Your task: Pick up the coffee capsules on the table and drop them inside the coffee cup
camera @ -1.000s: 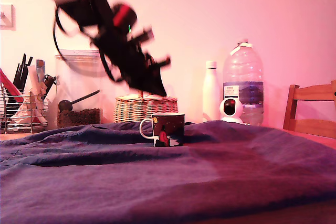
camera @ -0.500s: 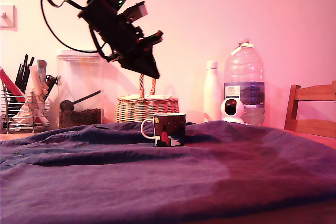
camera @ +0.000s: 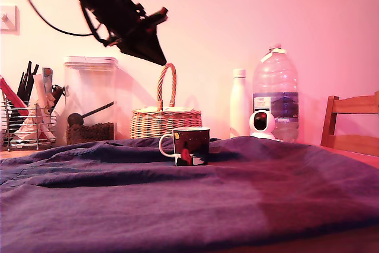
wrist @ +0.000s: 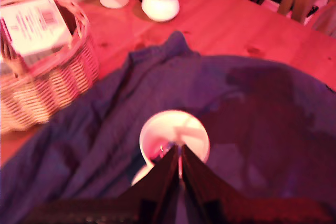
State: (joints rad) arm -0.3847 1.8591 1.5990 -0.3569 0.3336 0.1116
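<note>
The coffee cup [camera: 190, 146], a short dark mug with a white handle and a red figure, stands upright on the blue-purple cloth of the table [camera: 177, 205]. My gripper [camera: 159, 59] hangs high above it, toward the exterior view's upper left, and points down at an angle. In the wrist view its two dark fingers lie pressed together, so the gripper [wrist: 179, 148] is shut with nothing seen between them, and the coffee cup's pale rim [wrist: 157, 121] shows just beyond the tips. I cannot make out a coffee capsule on the cloth, and the cup's inside is too blurred to read.
Behind the cup stands a wicker basket [camera: 166, 121] with a tall handle. A white bottle [camera: 238, 103], a small white camera [camera: 260, 124] and a big water bottle [camera: 275, 93] stand at the back right. A clear jar [camera: 90, 102] and a utensil rack [camera: 26, 117] are at the left, a wooden chair [camera: 352, 124] at the far right.
The arm has risen and swung toward the exterior view's left, from just above the basket and cup to high in the upper left. The cup has not moved.
</note>
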